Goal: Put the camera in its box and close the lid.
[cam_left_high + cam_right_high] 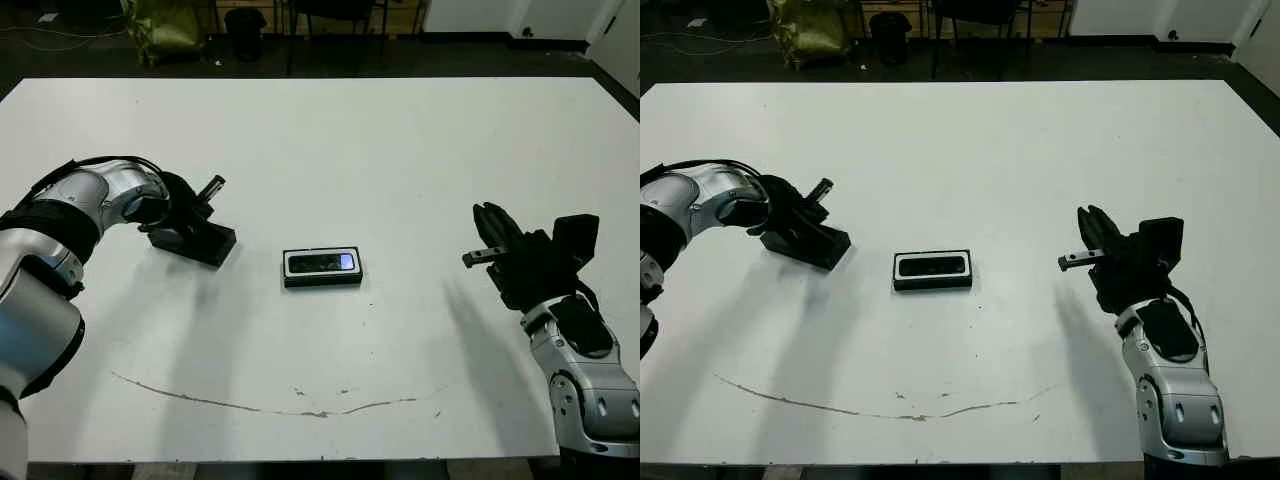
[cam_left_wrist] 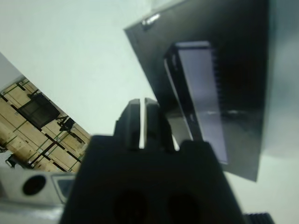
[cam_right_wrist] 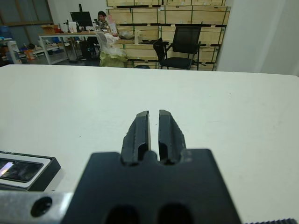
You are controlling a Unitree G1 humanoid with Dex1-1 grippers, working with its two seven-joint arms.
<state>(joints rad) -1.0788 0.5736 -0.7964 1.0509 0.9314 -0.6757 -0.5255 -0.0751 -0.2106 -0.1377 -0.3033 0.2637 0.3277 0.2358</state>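
The camera point(image 1: 322, 263) lies inside the box point(image 1: 322, 280), which stands near the middle of the white worktop point(image 1: 400, 150). The box is uncovered, and the bluish patch of the camera is at the end toward my right side. The lid point(image 1: 193, 241) rests flat on the worktop to the left of the box, apart from it. My left tool point(image 2: 143, 122) is at the lid, its 2 fingers pressed together with only a thin line between them; I cannot tell if it touches the lid. My right tool point(image 3: 153, 130) hovers well to the right of the box, its 2 fingers almost closed and holding nothing.
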